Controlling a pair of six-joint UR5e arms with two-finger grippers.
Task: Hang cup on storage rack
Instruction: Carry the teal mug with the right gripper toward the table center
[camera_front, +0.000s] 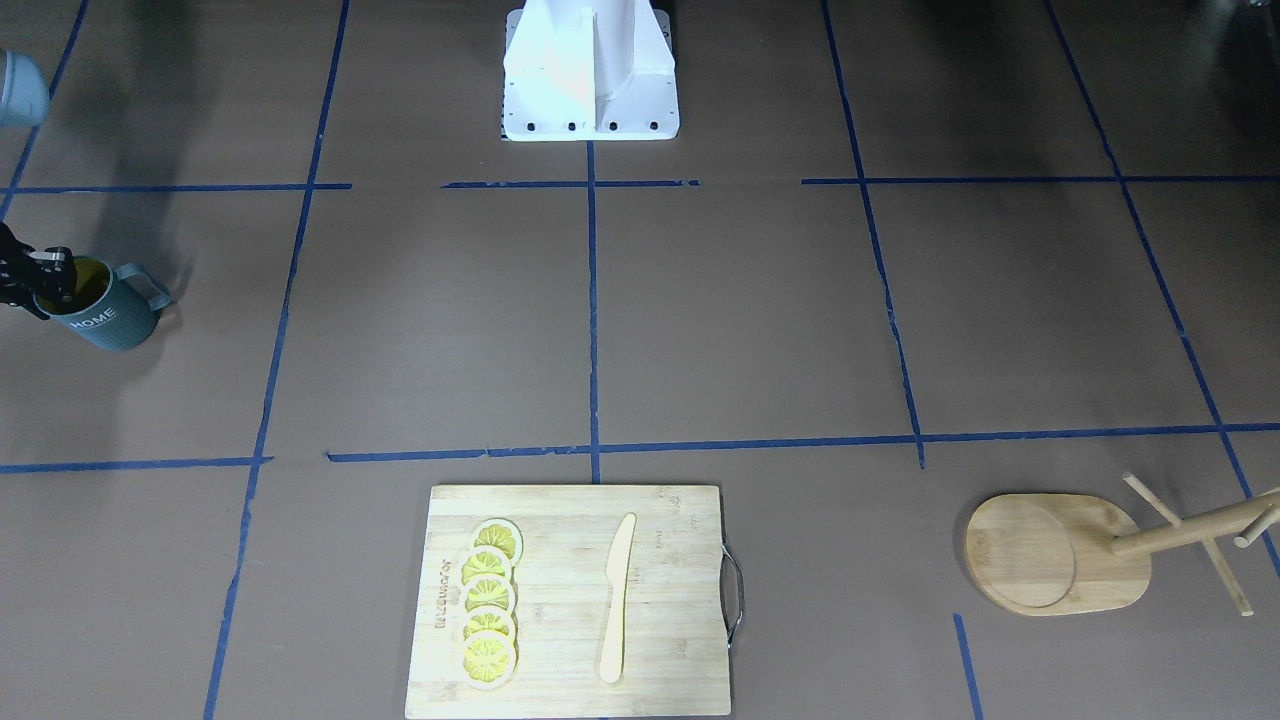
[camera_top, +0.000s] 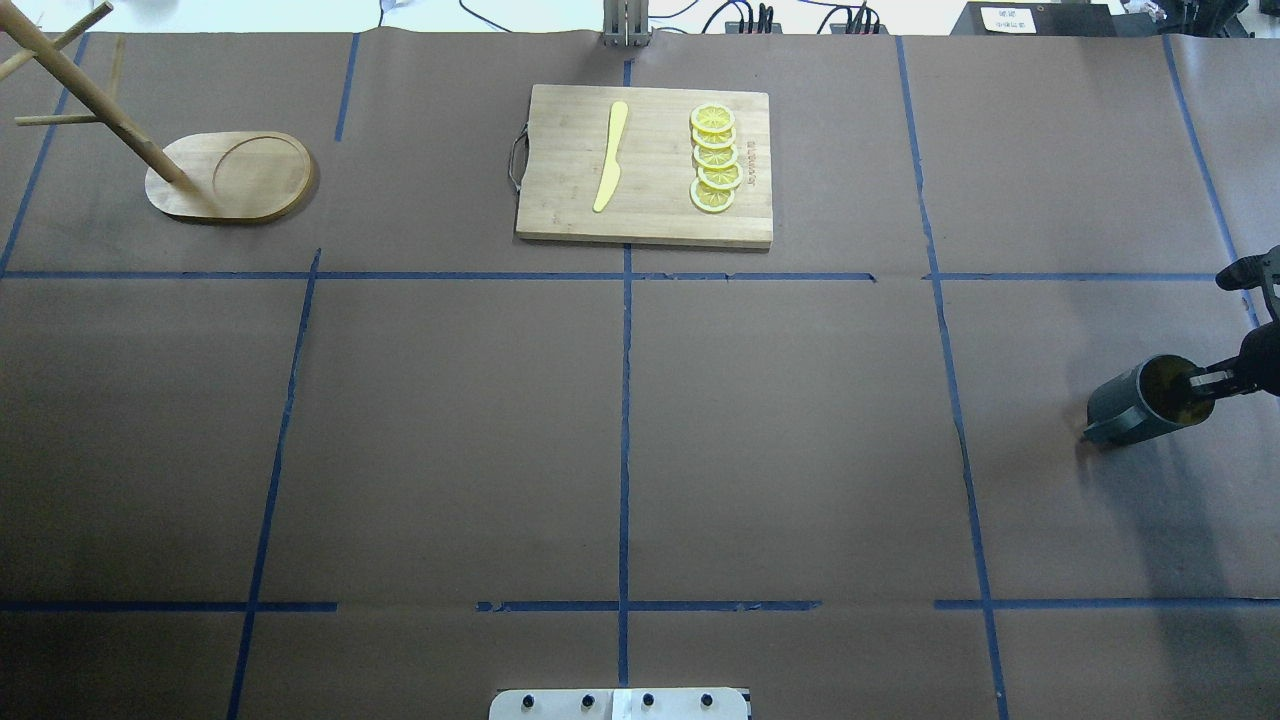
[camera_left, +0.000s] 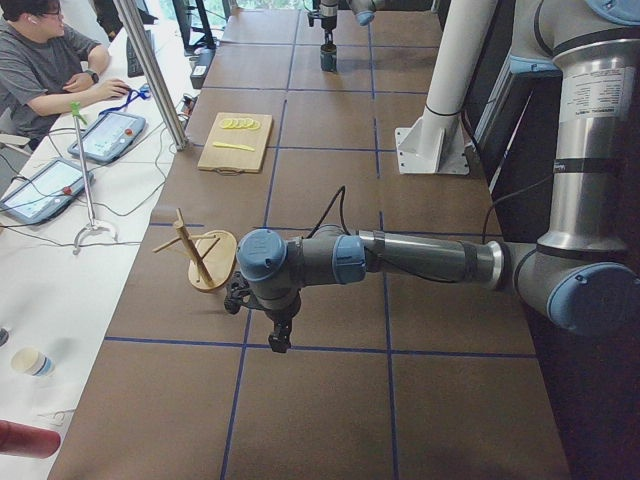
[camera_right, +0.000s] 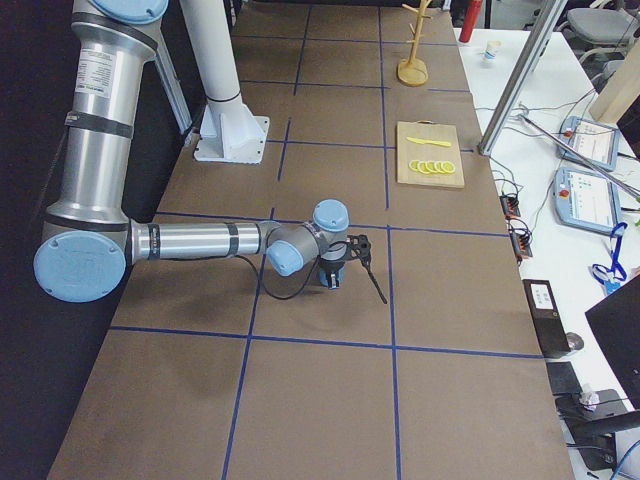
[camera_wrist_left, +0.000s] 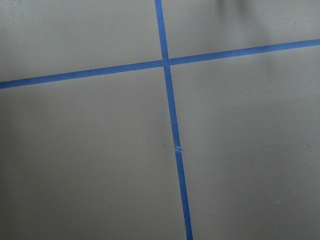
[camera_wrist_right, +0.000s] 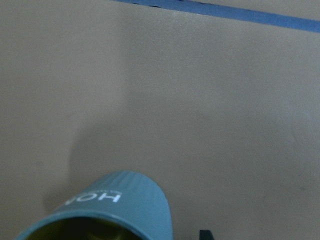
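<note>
Step in hand: taking hold of the cup (camera_front: 108, 318) at its rim, judging by the pose; hanging not yet begun.
Cup: standing on the table near its edge on the robot's right, handle pointing away from the gripper.
Right gripper (camera_top: 1203, 384): reaching over the cup's mouth, one finger dipping inside against the yellow lining, the other seemingly outside the wall; being impossible to tell whether pinching or merely straddling.
Left gripper (camera_left: 282, 340): hovering high over bare table near the rack; finger state not showing in the one side view catching it.
Storage rack (camera_top: 262, 172): standing at the far corner on the robot's left, well apart from the cup, the cutting board (camera_top: 560, 210) lying between.
Next move, probably: calling for a firm pinch on the wall, lifting clear, carrying across the table, turning the handle loop towards a peg and threading it on.
</note>
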